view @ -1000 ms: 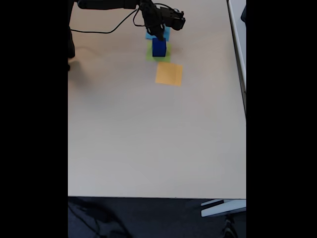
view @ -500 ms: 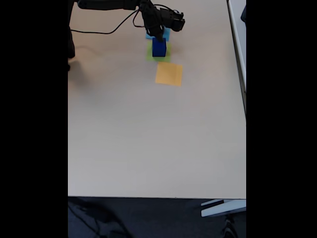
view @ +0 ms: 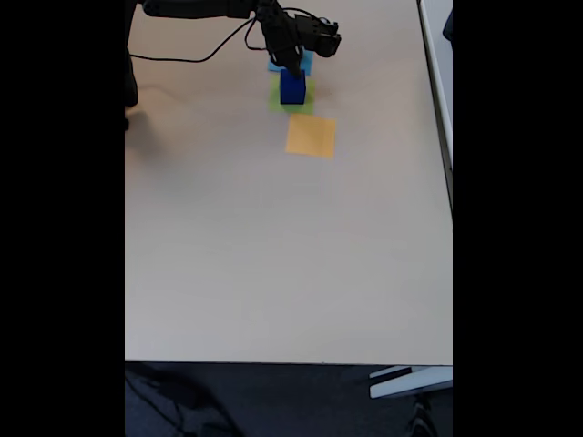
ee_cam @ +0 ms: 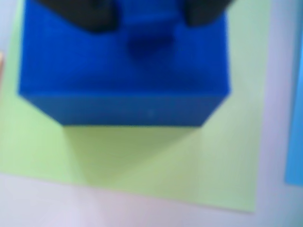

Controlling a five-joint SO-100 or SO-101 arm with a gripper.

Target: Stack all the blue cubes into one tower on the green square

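A large blue cube (ee_cam: 123,80) stands on the green square (ee_cam: 142,161) in the wrist view. On its top sits a smaller blue cube (ee_cam: 150,33), blurred. My gripper (ee_cam: 149,21) comes in from the top edge. Its two black fingertips flank the smaller cube with a thin strip of blue showing on each side, so it looks open. In the fixed view the blue cubes form one tower (view: 292,86) on the green square (view: 278,102) at the far end of the table, and the gripper (view: 293,68) sits right at the tower's top.
A light-blue paper square (view: 305,62) lies just behind the green one, partly under the arm, and also shows at the wrist view's right edge (ee_cam: 296,118). An orange square (view: 311,136) lies in front. A black cable (view: 200,56) runs left of the arm.
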